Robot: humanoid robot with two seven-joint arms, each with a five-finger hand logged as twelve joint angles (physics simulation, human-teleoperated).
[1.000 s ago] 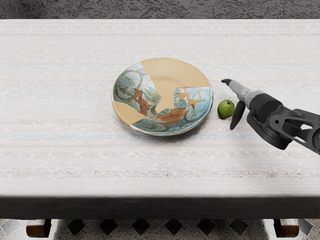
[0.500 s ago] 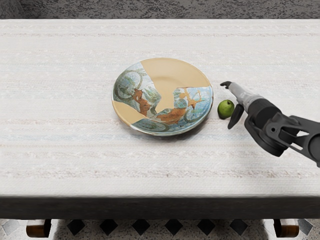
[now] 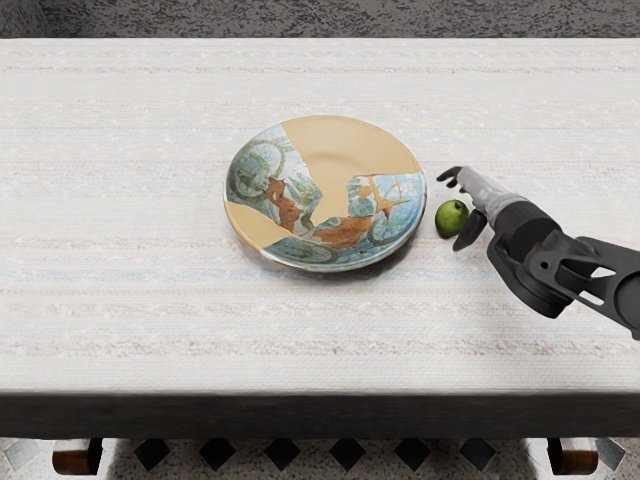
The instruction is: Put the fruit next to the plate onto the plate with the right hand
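Small round green fruit (image 3: 451, 217) is located right of centre on the pale desk (image 3: 150, 300), just beside the painted ceramic plate (image 3: 243, 232). The right robot hand (image 3: 486, 200) is held wide at its right side, nothing gripped. Risk: the fruit could be rolled away if closure is off-centre.

A small round green fruit (image 3: 451, 216) sits just beside the right rim of the plate (image 3: 335, 150). The plate lies flat, tan with blue-green and orange painted patches.

Pale striped table (image 3: 150, 300) — dark floor (image 3: 300, 18) beyond
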